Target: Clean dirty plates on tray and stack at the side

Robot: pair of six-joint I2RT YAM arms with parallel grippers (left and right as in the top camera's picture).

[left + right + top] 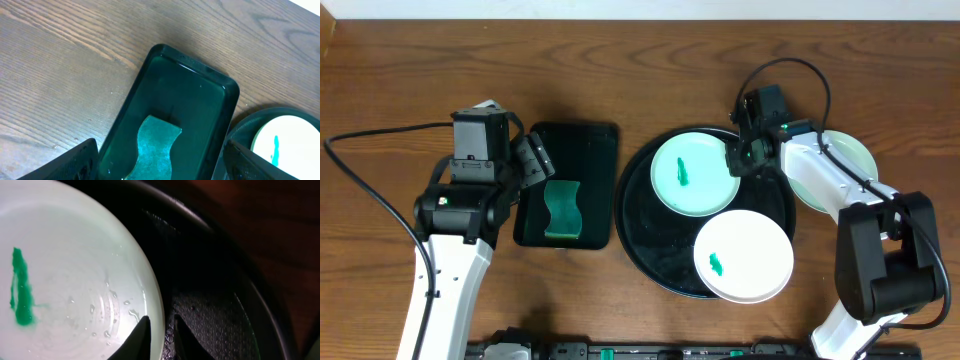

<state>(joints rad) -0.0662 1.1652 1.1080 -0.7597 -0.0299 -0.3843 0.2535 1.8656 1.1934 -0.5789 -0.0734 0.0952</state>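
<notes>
We see a brown wooden table [620, 60] with a clear grain. Directly on it, just right of centre toward 3 o'clock, sits the round black tray [650, 245]. A rectangular dark green tray [590, 150] lies just beside it, at 9 o'clock. A pale green plate [855, 152] rests on the wood at 2 o'clock, just beyond the black tray's rim.
</notes>
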